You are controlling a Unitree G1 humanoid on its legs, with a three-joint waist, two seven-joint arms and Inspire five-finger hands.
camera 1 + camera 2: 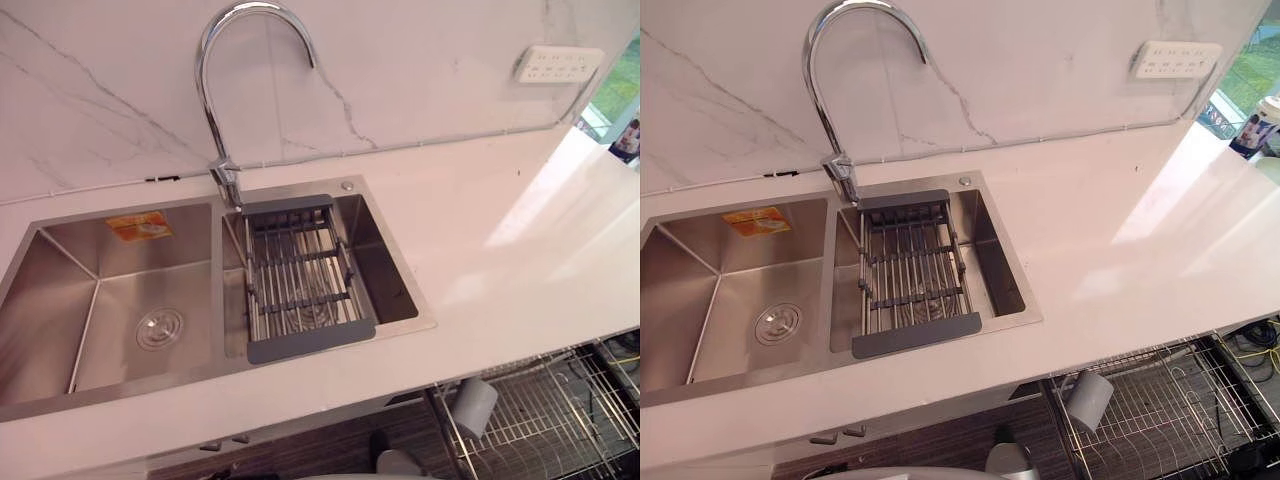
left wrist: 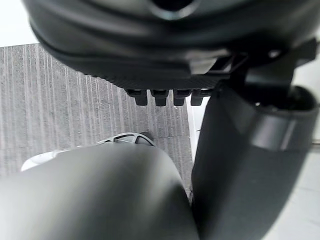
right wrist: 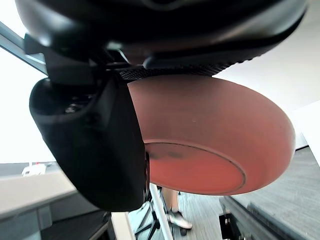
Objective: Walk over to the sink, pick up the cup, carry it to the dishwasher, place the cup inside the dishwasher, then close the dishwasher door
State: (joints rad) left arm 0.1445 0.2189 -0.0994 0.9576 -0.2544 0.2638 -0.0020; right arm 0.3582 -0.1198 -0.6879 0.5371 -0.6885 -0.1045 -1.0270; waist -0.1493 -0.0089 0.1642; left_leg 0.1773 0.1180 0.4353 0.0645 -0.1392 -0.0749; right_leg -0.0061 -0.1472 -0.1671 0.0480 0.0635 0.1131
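Observation:
A reddish-brown cup [image 3: 210, 135] shows bottom-first in the right wrist view. My right hand [image 3: 95, 145] is shut on it, with the thumb pressed against its side. In the left wrist view my left hand [image 2: 165, 95] hangs over the floor with relaxed fingers and holds nothing. The steel double sink [image 1: 60, 250] lies in the white counter with no cup in it. A grey slatted drain rack [image 1: 300, 285] spans its right basin. At the lower right the open dishwasher's wire rack [image 1: 560, 420] stands pulled out below the counter edge.
A tall curved faucet [image 1: 215, 90] rises behind the sink. A pale grey cup [image 1: 1090, 398] lies in the dishwasher rack. A white socket strip [image 1: 1175, 60] sits on the marble wall. A printed mug [image 1: 1255, 125] stands at the counter's far right. A person's legs [image 3: 175, 210] show beyond the cup.

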